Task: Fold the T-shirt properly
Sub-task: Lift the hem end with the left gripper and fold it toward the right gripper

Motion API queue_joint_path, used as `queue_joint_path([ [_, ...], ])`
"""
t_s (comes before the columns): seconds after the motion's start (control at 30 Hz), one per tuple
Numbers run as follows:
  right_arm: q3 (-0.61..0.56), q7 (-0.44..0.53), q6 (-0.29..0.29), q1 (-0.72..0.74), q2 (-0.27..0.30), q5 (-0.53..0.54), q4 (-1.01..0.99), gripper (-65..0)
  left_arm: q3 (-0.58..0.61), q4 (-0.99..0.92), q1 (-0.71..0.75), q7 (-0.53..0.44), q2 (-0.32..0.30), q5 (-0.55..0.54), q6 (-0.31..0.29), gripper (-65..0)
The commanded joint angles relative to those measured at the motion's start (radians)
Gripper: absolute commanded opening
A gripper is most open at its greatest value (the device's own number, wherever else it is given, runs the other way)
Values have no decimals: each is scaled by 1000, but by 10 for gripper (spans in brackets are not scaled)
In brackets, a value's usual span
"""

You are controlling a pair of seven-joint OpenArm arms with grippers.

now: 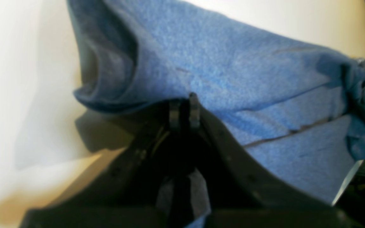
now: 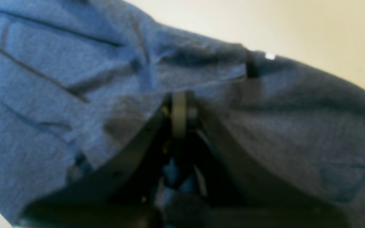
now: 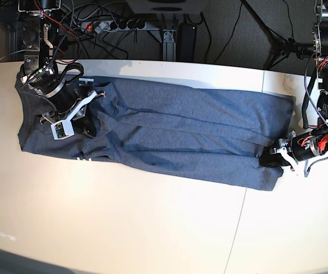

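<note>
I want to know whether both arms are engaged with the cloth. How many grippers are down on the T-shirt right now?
2. The right gripper is at the T-shirt's end on the base view's left; the left gripper is at its opposite end. Both are shut on fabric.

The T-shirt (image 3: 169, 131) is heathered blue-grey with darker crease lines; the table (image 3: 124, 222) at six o'clock is plain cream-white; the grippers are black.

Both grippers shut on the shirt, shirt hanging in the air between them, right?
Not quite. Both the left gripper and the right gripper are shut on the T-shirt, but it is not hanging in the air: the base view shows it lying stretched out on the white table.
</note>
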Motion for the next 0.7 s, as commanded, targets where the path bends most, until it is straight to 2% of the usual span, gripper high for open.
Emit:
queue_joint_path([
  [0.0, 6, 22, 25, 10, 11, 12, 15, -650, -6, 12, -24, -17, -19, -1, -16, -650],
  [0.27, 6, 22, 25, 10, 11, 12, 15, -650, -9, 83, -15, 0, -55, 53, -16, -650],
  [0.4, 6, 23, 25, 10, 11, 12, 15, -650, -9, 228, 20, 11, -76, 63, -16, -650],
  [0.67, 6, 23, 25, 10, 11, 12, 15, -650, -8, 513, 151, 20, -64, 130, -16, -650],
])
